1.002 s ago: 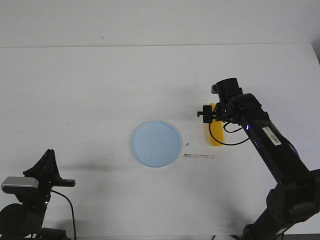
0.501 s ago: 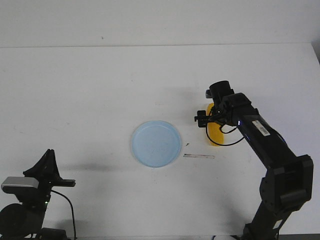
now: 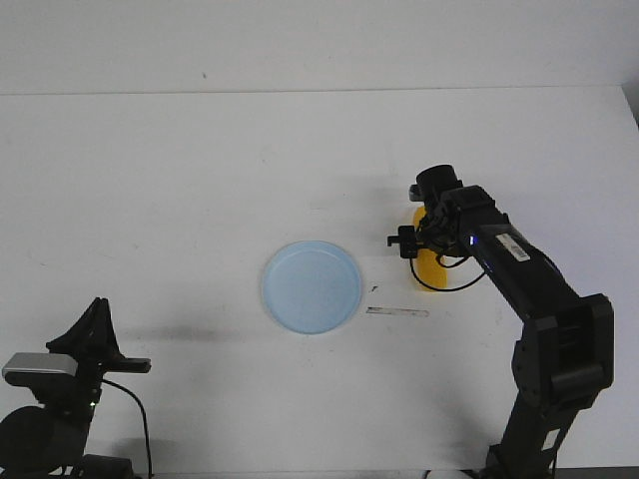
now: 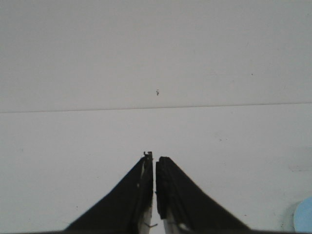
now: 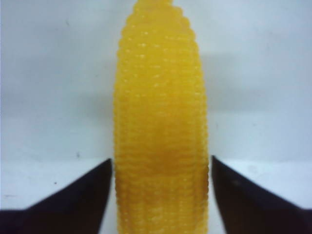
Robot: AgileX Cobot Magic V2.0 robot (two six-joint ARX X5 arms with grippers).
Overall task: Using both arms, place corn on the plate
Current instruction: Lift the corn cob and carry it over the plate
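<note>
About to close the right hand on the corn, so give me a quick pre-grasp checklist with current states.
1. Corn centred between the right hand's fingers: ok.
2. Right hand open wide enough to straddle the cob: ok, small gaps on both sides.
3. Fingers low enough on the cob: cannot tell.
4. Plate free of objects: ok.
5. Left hand shut and parked away from the plate: ok.
6. Path from corn to plate unblocked: ok, only a thin strip lies nearby.

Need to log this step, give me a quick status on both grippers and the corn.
Left gripper shut, empty, parked. Right gripper open, fingers either side of corn. Plate bare; nothing between them.
</note>
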